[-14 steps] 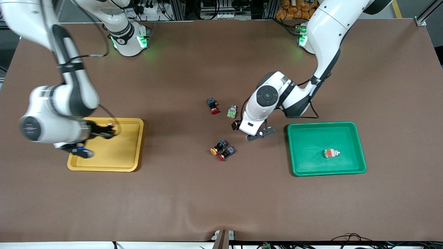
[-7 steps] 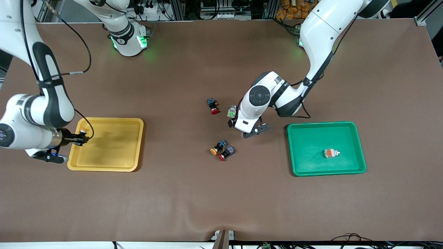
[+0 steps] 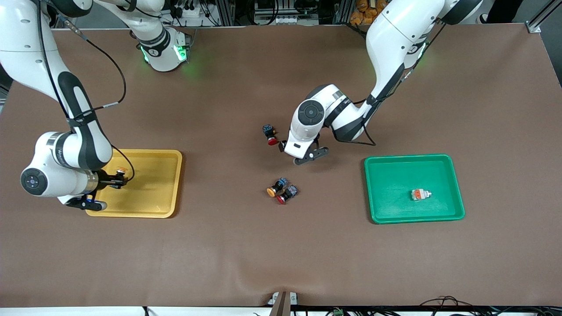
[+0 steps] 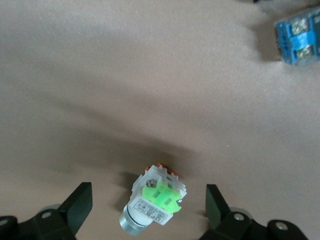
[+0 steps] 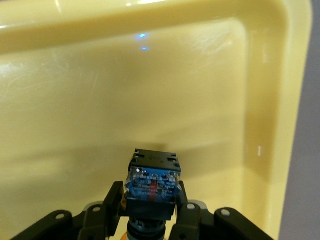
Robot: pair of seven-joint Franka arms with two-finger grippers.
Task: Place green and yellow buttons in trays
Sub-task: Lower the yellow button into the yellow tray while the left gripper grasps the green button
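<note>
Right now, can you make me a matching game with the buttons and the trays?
Things:
1. green-marked whitish button
2. orange-marked whitish button
3. black-bodied button
4. red-capped button

Places:
A. between the right gripper's fingers, over the yellow tray
B. lying in the green tray
C. on the table below the open left gripper
D. on the table beside the left gripper

Pairs: 1-C, 2-B, 3-A, 4-D
</note>
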